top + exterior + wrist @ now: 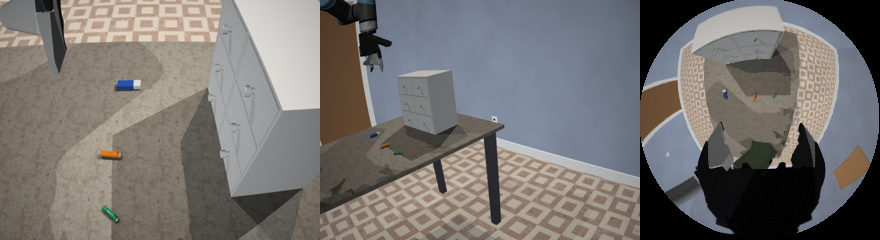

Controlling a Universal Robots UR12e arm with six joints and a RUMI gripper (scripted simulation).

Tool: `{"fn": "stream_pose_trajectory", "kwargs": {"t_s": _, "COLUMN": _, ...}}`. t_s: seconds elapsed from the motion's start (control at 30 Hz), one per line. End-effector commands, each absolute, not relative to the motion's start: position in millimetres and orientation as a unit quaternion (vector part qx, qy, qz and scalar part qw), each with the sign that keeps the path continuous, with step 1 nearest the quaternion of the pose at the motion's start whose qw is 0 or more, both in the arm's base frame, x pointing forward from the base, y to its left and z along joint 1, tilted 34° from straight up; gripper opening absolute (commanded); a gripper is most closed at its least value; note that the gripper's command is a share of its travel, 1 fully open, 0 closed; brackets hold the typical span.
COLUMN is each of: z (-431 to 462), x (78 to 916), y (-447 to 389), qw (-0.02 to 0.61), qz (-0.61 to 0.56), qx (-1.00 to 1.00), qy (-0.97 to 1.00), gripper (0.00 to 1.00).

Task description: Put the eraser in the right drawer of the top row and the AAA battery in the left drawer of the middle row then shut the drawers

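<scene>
The hand (49, 38) (376, 71) (761, 123) hangs well above the surface (77, 108) (348, 160) (740, 120), fingers spread fully open and nothing between them. The blue and white eraser (128, 84) (375, 134) (725, 94) lies on the surface, in front of the chest (289, 144) (442, 103) (740, 22) and well apart from it. The small green battery (110, 214) (397, 153) (775, 95) also lies there, with the larger orange battery (111, 154) (384, 145) (754, 96) between it and the eraser; none of the three touch. The chest stands upright, and all six drawers look shut, including the top right drawer (263, 103) (422, 83) (762, 42) and the middle left drawer (223, 72) (408, 106) (725, 56)
</scene>
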State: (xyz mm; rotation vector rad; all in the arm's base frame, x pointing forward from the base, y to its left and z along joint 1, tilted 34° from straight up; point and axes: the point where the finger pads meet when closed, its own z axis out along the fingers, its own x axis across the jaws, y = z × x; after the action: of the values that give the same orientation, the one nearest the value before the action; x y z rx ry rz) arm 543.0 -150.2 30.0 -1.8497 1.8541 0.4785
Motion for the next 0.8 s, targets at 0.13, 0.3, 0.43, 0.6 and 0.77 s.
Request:
{"fn": "stream_pose_trajectory", "kwargs": {"t_s": 0.13, "z": 31.4, "x": 546.3, "y": -153.8, "qw": 0.241, "qz": 0.166, "qx": -0.691, "qy": 0.660, "gripper": 1.00}}
{"fn": "stream_pose_trajectory", "kwargs": {"t_s": 0.3, "z": 31.7, "x": 547.7, "y": -152.2, "qw": 0.246, "qz": 0.159, "qx": -0.711, "qy": 0.639, "gripper": 1.00}}
{"fn": "stream_pose_trajectory", "kwargs": {"t_s": 0.43, "z": 32.2, "x": 549.1, "y": -150.8, "qw": 0.251, "qz": 0.151, "qx": -0.732, "qy": 0.615, "gripper": 1.00}}
{"fn": "stream_pose_trajectory", "kwargs": {"t_s": 0.6, "z": 32.8, "x": 550.2, "y": -149.8, "qw": 0.256, "qz": 0.144, "qx": -0.750, "qy": 0.592, "gripper": 1.00}}
{"fn": "stream_pose_trajectory", "kwargs": {"t_s": 0.77, "z": 33.8, "x": 552.4, "y": -148.0, "qw": 0.264, "qz": 0.128, "qx": -0.785, "qy": 0.545, "gripper": 1.00}}
